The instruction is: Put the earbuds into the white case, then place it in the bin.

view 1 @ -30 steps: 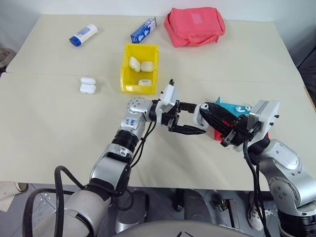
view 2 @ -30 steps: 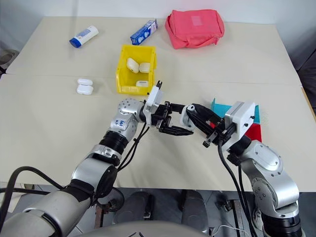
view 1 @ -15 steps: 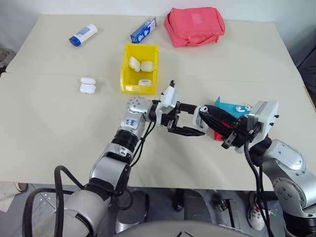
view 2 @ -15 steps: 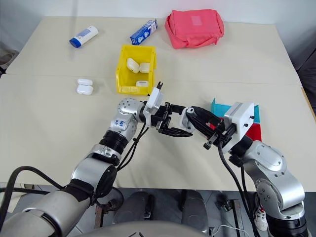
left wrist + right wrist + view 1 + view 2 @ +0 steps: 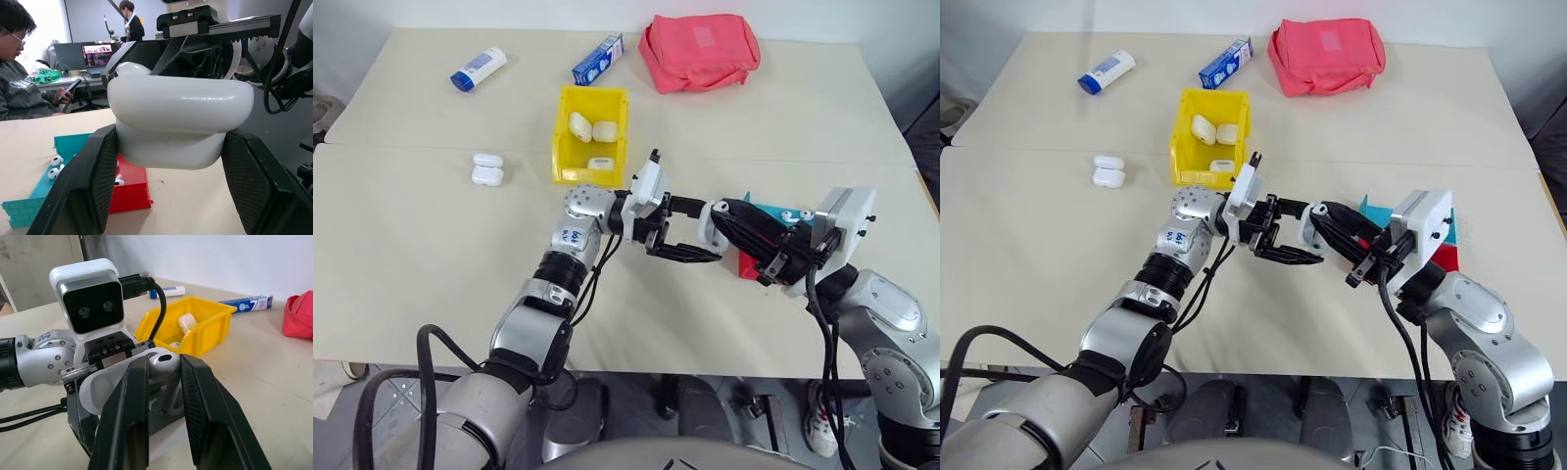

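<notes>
I cannot see the lower part of the white case (image 5: pixel 178 120); the left gripper's (image 5: pixel 171 161) fingers cover it. The earbud (image 5: pixel 163 364) stem is hidden between the right gripper's (image 5: pixel 164 382) fingers.

Red pouch (image 5: pixel 698 51) top centre-right; blue carton (image 5: pixel 598 59) beside it; white tube (image 5: pixel 478 69) upper left; red-teal tray (image 5: pixel 766 217) right.

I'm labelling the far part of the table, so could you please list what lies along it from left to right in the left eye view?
White tube with blue cap → blue and white box → red pouch. The yellow bin sits nearer than these, below the box, so I left it out of the order.
</notes>
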You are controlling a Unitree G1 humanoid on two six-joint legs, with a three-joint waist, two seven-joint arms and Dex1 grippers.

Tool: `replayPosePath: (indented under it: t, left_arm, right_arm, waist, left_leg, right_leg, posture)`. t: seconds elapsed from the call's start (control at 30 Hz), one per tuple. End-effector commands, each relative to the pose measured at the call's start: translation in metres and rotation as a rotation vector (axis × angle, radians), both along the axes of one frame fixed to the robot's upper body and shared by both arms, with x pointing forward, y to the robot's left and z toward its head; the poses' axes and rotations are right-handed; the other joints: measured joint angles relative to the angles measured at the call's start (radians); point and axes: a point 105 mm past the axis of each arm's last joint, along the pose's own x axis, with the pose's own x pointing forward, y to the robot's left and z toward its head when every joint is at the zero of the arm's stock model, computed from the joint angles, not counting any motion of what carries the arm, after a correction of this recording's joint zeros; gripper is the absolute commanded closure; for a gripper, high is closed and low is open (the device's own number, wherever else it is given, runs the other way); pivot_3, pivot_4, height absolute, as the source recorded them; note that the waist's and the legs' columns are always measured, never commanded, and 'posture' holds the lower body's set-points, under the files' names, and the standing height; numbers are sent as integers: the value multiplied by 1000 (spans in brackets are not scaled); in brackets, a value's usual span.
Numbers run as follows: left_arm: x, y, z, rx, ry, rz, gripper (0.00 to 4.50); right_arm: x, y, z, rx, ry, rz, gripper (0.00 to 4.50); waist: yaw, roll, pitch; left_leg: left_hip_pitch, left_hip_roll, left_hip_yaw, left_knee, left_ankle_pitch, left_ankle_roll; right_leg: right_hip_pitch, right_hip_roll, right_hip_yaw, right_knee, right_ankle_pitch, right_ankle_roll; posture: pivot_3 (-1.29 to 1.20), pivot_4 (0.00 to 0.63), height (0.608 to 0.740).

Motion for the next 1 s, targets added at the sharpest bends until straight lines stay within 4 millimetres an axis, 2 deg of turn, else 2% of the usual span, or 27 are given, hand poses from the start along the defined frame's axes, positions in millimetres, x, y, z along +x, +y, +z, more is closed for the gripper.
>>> replayPosePath:
  t: [0.03, 0.3, 0.6, 0.83, 1.0]
  left_arm:
    - [8, 2, 28, -94, -48, 44, 1703]
    - [12, 3, 27, -97, -45, 66, 1703]
    - [12, 2, 27, -101, -44, 68, 1703]
    - [4, 3, 17, -64, -23, 8, 1703]
    - [-3, 0, 17, -69, -20, -26, 1703]
  right_arm:
    - [-11, 5, 2, -30, 10, 41, 3899]
    - [-17, -5, 7, -56, 21, 10, 3899]
    - [-18, -3, 10, -48, 19, 11, 3899]
    - [-13, 1, 31, 33, -35, 35, 3899]
    - [-5, 2, 31, 72, -32, 37, 3899]
  waist:
    - [0, 0, 0]
    - [0, -1, 1]
    - [1, -1, 0]
    - [0, -1, 0]
    - [-1, -1, 0]
  left_leg:
    - [0, 0, 0, 0, 0, 0]
    - [0, 1, 0, 0, 0, 0]
    - [-1, 0, 0, 0, -1, 0]
    - [-1, 1, 0, 0, -1, 0]
    - [-1, 0, 0, -1, -1, 0]
  right_leg:
    - [0, 0, 0, 0, 0, 0]
    - [0, 0, -1, -1, 0, 0]
    - [0, 0, -1, -2, 0, 1]
    - [0, 0, -1, -2, 1, 1]
    - [0, 0, -1, -2, 1, 1]
  posture:
    - [0, 150, 740]
    - [0, 150, 740]
    - [0, 150, 740]
    - [0, 150, 740]
    - [0, 150, 740]
